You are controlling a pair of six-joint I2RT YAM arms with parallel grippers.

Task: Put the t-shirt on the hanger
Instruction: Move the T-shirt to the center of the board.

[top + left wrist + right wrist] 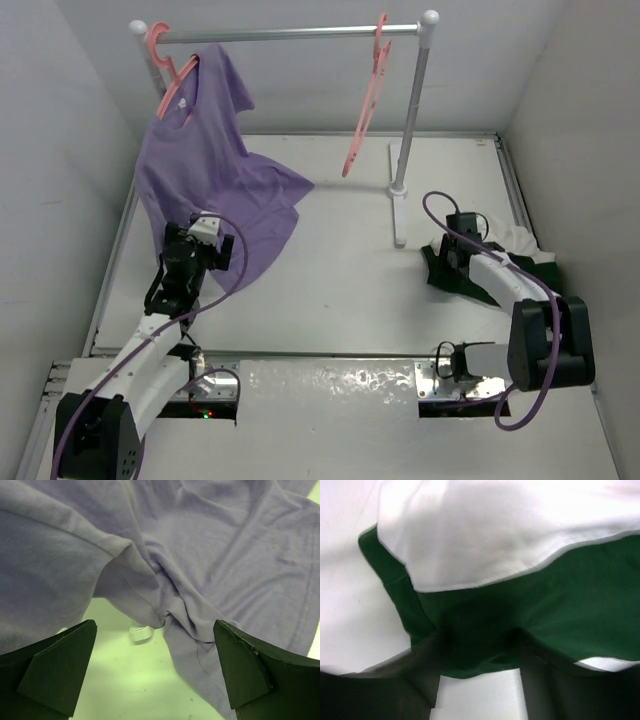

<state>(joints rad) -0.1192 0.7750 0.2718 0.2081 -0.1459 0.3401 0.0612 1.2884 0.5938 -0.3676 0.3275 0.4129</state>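
Far left of the worktop (pixel 340 290), a purple t-shirt (pixel 215 170) hangs on a pink hanger (pixel 170 92) hooked over the left end of the grey rack rail (pixel 290 33). Its lower hem trails onto the surface. The left pincer (pixel 155 629) sits at that hem, fingers (pixel 60 670) spread wide with no cloth between them; in the left wrist view the purple fabric lies just beyond the tips. Toward the right end of the rail, the hanger (pixel 362 120) hangs by its hook, tilted, beside the rack post (pixel 412 110). It is well apart from the t-shirt (pixel 522 240), which lies crumpled on the worktop at the far right, white body and dark green sleeve showing. The right pincer (pixel 462 232) is down on the shirt's left edge. The right wrist view is blurred: green cloth sits between the fingers (pixel 422 680), but whether they clamp it cannot be told.
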